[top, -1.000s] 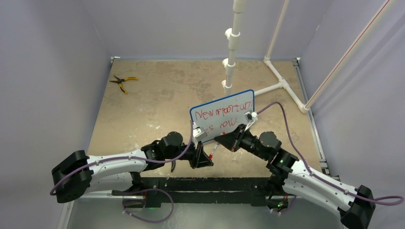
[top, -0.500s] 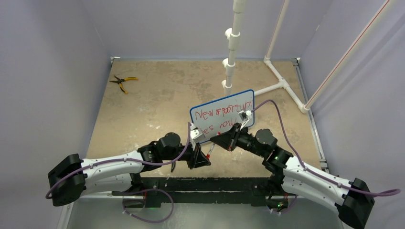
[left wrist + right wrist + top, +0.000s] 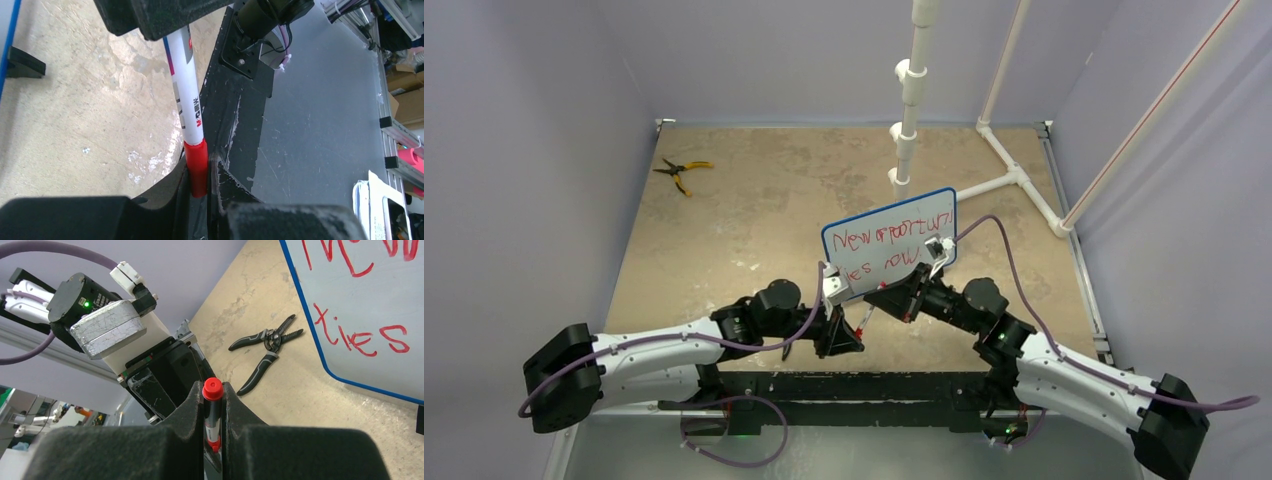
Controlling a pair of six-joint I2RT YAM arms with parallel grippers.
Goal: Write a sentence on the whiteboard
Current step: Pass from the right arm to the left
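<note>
The whiteboard, blue-framed, is shown standing upright on the desk, right of centre and about midway between the near and far edges, its written face turned toward the near side. The sentence is seen in red marker in two rows: the upper row begins with "New", and the lower row reads "ies now" where it is not covered by the arms. In the right wrist view the board's lower left corner fills the upper right, with "ties" legible.

Just near of the board, a marker is held between both arms. The left fingers are shown closed on its red end, the white barrel running up from them to the other arm. The right fingers are shown closed around the barrel, a red end protruding at their tips.

A white pipe frame stands just behind the board and branches to the far right corner. Yellow-handled pliers lie near the far left corner, well apart from the board. Purple cables trail along both arms.
</note>
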